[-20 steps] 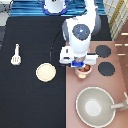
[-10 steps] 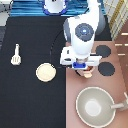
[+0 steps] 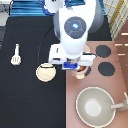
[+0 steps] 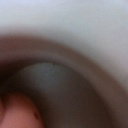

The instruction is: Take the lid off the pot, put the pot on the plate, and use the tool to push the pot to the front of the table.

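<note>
My gripper (image 3: 78,68) hangs directly over the small pinkish-tan pot (image 3: 81,75), which I hold lifted above the reddish-brown stove at its left edge. The hand covers most of the pot, so only a sliver of its orange-tan rim shows. I cannot make out the lid apart from the pot. The wrist view is filled from very close by a curved dark rim (image 4: 75,60) and a pinkish blob (image 4: 17,112). The cream-yellow plate (image 3: 46,73) lies on the black table (image 3: 25,100) just left of the pot. The white spatula (image 3: 16,55) rests far to the left.
A large grey-beige sink (image 3: 97,105) with a faucet is set in the counter below the pot. Two black burners (image 3: 103,50) (image 3: 106,68) show to the right of the hand. The robot arm fills the upper middle of the exterior view.
The hand stays over the pot and has risen and shifted sideways. The plate, spatula and sink have not moved.
</note>
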You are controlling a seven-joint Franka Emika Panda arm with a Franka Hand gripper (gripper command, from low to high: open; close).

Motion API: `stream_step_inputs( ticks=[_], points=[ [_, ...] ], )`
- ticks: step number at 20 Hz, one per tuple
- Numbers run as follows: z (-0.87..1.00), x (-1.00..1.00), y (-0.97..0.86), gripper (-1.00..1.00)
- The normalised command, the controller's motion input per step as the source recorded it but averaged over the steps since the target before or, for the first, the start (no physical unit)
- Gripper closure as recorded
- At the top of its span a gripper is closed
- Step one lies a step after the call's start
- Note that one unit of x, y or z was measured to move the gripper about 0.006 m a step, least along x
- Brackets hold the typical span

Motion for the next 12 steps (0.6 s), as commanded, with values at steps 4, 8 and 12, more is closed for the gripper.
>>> stream_step_inputs(
  ticks=[4,8,12],
  points=[
    [0.08,-0.41,-0.82,1.0],
    [-0.23,-0.53,-0.82,1.0],
    [-0.44,-0.59,-0.83,1.0]
  ],
)
